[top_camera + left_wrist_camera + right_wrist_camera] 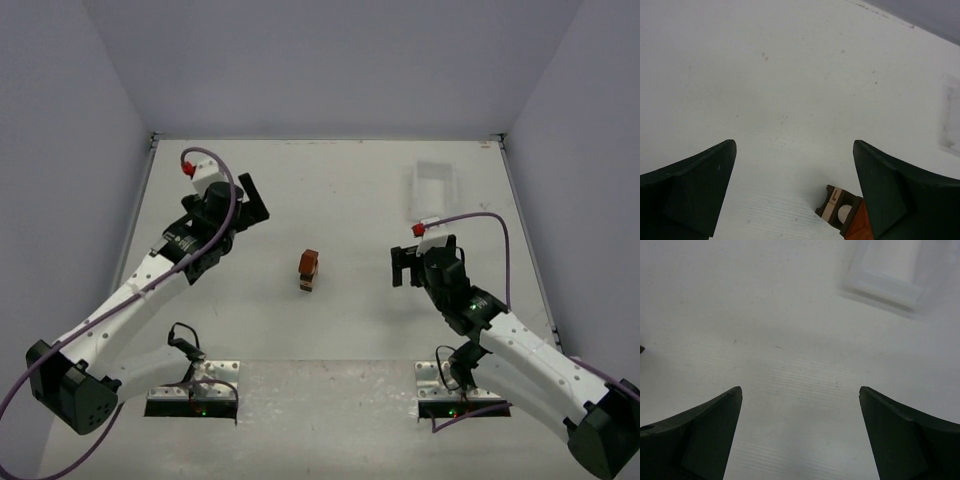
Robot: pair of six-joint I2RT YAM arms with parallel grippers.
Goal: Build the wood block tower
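Note:
The wood block tower point(308, 270) stands alone in the middle of the table, a reddish-brown block on top of darker and tan ones. In the left wrist view its blocks point(842, 212) peek out at the bottom edge, partly behind the right finger. My left gripper point(252, 199) hangs up and to the left of the tower, open, nothing between its fingers point(700, 187). My right gripper point(408, 266) sits to the right of the tower, apart from it, open and empty, with bare table between its fingers point(710, 432).
A white plastic tray point(434, 190) lies at the back right, also visible in the right wrist view as a tray point(888, 277) at the top. Grey walls close the table on three sides. Both arm bases sit at the near edge.

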